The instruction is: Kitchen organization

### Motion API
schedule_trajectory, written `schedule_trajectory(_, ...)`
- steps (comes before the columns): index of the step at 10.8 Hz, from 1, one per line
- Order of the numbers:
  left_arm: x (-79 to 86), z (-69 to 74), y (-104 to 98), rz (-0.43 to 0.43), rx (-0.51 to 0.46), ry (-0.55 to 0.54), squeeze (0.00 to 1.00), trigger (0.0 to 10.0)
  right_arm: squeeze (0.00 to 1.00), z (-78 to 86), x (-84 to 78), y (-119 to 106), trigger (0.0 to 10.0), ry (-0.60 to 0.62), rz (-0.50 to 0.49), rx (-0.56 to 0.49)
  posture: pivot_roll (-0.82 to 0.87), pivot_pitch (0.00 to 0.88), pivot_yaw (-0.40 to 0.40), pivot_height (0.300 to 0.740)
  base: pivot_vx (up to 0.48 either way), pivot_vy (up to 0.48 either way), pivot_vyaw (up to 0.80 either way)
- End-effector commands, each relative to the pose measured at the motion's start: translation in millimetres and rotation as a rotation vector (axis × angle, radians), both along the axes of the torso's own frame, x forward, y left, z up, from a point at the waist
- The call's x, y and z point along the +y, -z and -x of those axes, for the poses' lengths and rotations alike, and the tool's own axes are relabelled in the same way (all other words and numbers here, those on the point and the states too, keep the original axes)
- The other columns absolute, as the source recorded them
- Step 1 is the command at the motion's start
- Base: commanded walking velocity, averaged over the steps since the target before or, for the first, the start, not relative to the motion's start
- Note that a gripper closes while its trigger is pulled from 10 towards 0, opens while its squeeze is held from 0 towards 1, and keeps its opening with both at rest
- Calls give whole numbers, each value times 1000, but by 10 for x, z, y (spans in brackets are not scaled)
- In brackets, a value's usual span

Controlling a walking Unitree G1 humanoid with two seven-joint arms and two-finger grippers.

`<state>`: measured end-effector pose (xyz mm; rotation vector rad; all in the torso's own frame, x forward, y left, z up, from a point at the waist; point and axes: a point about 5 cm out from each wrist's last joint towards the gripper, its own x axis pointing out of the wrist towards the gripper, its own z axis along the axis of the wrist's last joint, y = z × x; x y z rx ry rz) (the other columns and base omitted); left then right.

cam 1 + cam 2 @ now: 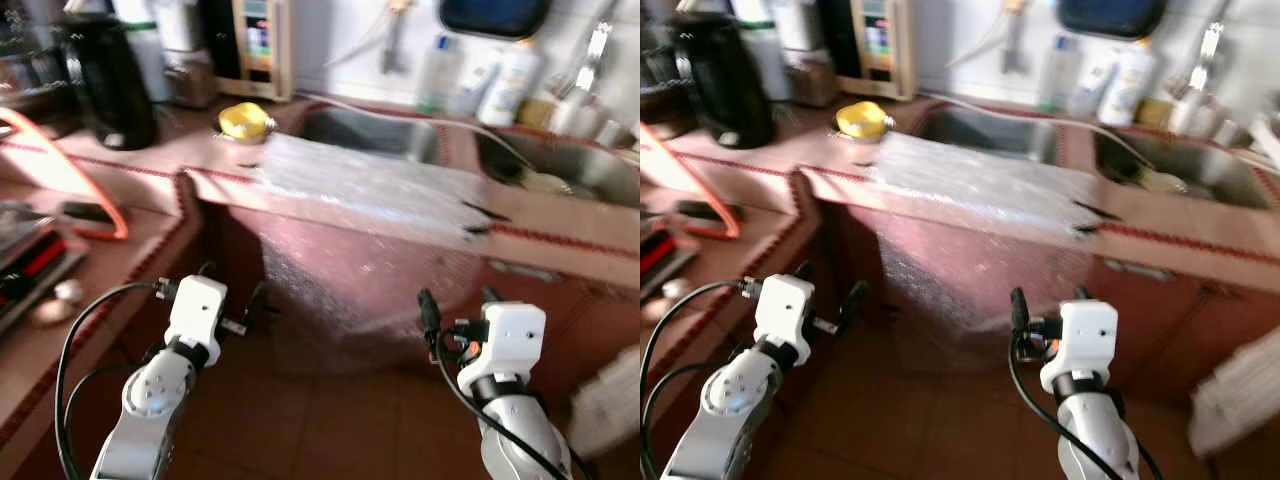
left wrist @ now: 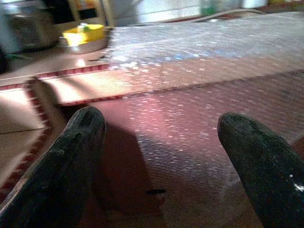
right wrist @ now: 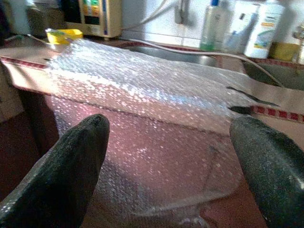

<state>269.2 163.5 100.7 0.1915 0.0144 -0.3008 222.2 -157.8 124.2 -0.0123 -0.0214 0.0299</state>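
Observation:
A sheet of clear bubble wrap [image 1: 370, 185] lies on the pink counter [image 1: 560, 225] in front of the sink and hangs down over the cabinet front [image 3: 156, 156]. My left gripper [image 1: 232, 290] is held low before the counter's corner, open, with nothing between its fingers [image 2: 61, 166]. My right gripper [image 1: 458, 303] is also low, level with the hanging part of the wrap and apart from it, open and empty, its fingers [image 3: 66, 166] spread wide. A yellow thing in a metal bowl [image 1: 244, 121] sits on the counter left of the wrap.
Behind the wrap are two steel sinks [image 1: 370, 132] [image 1: 560, 165], crossed by a hose [image 1: 430, 120]. Bottles [image 1: 510, 80] stand along the wall. A black kettle [image 1: 105, 80] stands far left. An orange curved piece [image 1: 70, 170] lies on the left counter. Brown floor tiles [image 1: 330, 420] lie below.

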Motion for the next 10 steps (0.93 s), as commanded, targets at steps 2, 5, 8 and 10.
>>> schedule_trajectory(2,-53,-26,-33,-2,-18,15,0,10000,0,-5,-44,-20,10000,18,9,-8,76,0,-25,740,0,0,0)
schedule_trajectory(5,-79,-24,-37,30,-15,35,0,10000,0,-10,-52,-20,10000,24,9,-7,76,0,-26,740,0,0,0)
schedule_trajectory(8,-76,-23,-56,62,-17,49,0,10000,0,-14,-52,-40,10000,21,12,-14,76,0,-28,740,0,0,0)
schedule_trajectory(10,-64,-24,-40,71,-8,39,0,10000,0,-18,-53,-60,10000,16,21,-21,72,0,-32,740,0,0,0)
